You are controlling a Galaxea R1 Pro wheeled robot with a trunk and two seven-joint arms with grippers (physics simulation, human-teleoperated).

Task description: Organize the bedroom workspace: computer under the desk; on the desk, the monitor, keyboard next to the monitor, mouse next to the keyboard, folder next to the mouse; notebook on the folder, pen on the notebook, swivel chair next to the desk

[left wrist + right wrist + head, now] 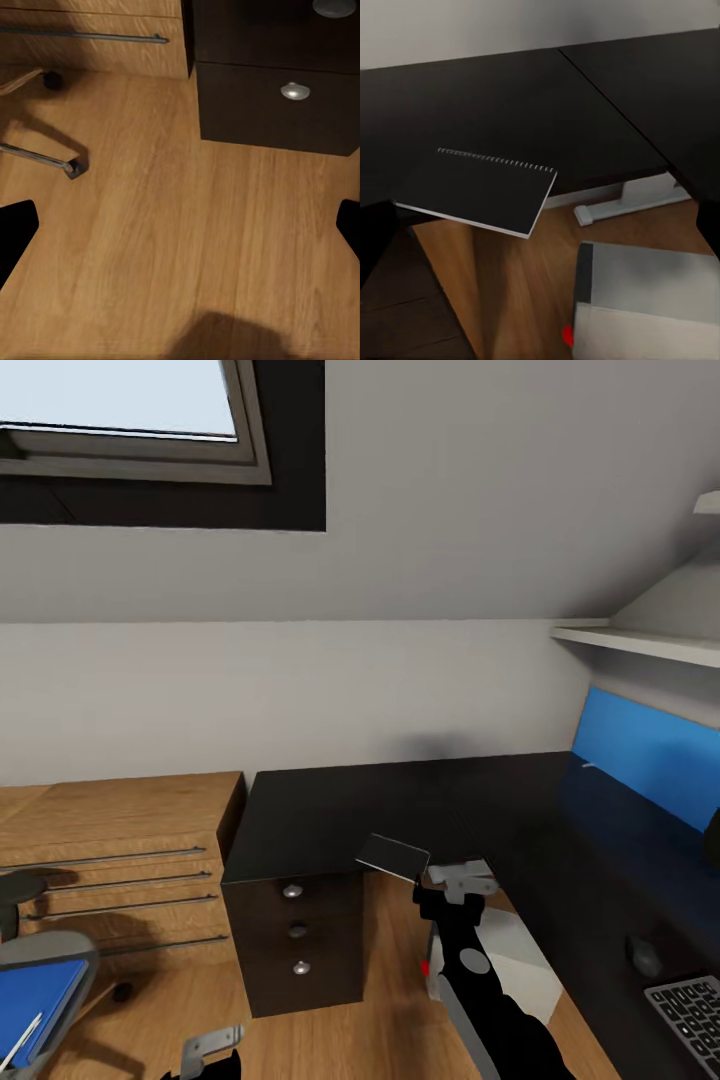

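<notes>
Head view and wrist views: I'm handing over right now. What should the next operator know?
Left gripper: open, empty, over the floor.
Right gripper: open, empty, near the notebook.
Notebook: on the desk edge, partly overhanging.
Done: keyboard and mouse on desk, computer beneath.
Left: folder and pen lie on the swivel chair; move folder beside mouse, stack notebook and pen, park chair.

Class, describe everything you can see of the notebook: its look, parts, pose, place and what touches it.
The notebook is a thin black rectangle with a pale page edge and a spiral binding along one long side. It looks closed and lies flat at the inner corner of the glossy black desk, one corner jutting past the edge over the wooden floor. In the head view it sits just ahead of the right tool, which is not touching it.
</notes>
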